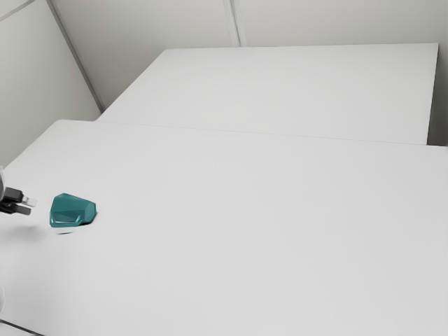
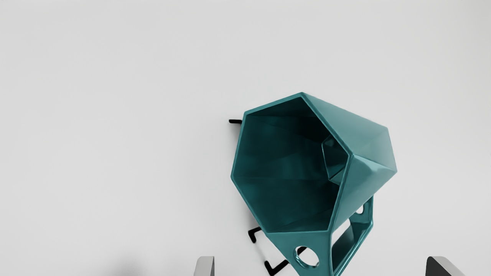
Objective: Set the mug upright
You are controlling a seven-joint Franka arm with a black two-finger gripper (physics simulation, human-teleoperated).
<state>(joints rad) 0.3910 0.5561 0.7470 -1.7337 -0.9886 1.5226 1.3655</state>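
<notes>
"Where's the mug?"

"Over there, the teal one (image 1: 73, 210), on the white table (image 1: 245, 245), well toward the exterior view's left. It's lying on its side, so it isn't upright."

"And the gripper (image 1: 32, 206)?"

"Right by it, at the exterior view's left edge. There's a bit of bare table between the fingertips and the mug."

"Has it got hold of anything?"

"No, the fingers (image 2: 204, 267) stand wide apart, one well away from the other, and neither one touches the mug."

"Which way is the mug facing?"

"Its wide mouth is toward the gripper. From the hand you look straight into the dark inside, with part of the bottom showing deep in there. The narrower, closed end points away."

"What about the handle (image 2: 324, 249)?"

"It sticks out from the side of the body, a flat, angular loop with round holes through it. In the wrist view it reaches toward the space between the fingers."

"And those black marks (image 2: 271, 270)?"

"Thin, bent bits beside the mug and partly behind it. I can't tell what they are."

"What's that at the back?"

"Another pale, flat surface (image 1: 280, 91), past the table's far edge, with light walls (image 1: 161, 24) behind it."
</notes>
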